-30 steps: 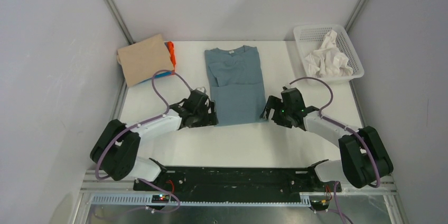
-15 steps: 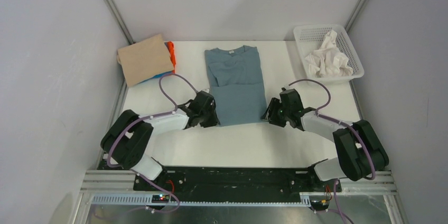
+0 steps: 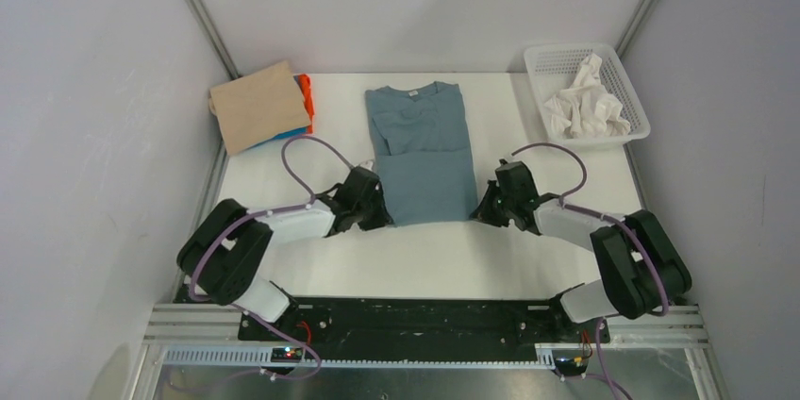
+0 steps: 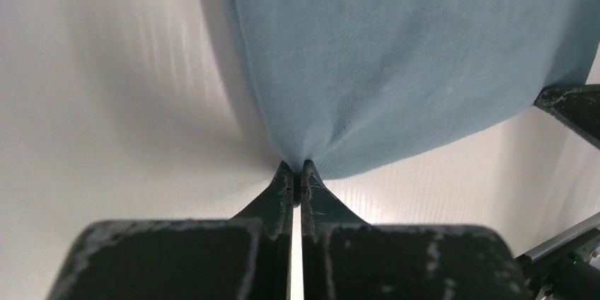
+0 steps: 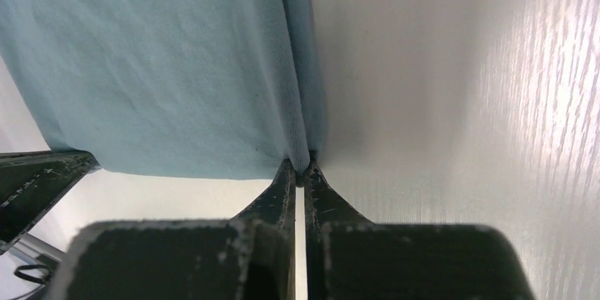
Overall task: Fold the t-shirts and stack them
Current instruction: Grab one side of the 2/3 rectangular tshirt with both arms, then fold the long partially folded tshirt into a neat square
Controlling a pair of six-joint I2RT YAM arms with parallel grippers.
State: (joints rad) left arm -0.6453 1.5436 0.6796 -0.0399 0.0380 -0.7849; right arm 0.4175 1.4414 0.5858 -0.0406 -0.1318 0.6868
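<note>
Both pairs of jaws, spread wide a second ago, now pinch tight on cloth low over the table. At the near-left corner of the slate blue-grey t-shirt the left gripper clamps the fabric, while the right gripper clamps the near-right corner. The shirt lies flat at centre, sleeves folded in, collar toward the far wall. At far left a tan t-shirt tops a folded stack, an orange t-shirt and a bright blue t-shirt peeking from beneath. A white mesh basket at far right holds crumpled white cloth.
</note>
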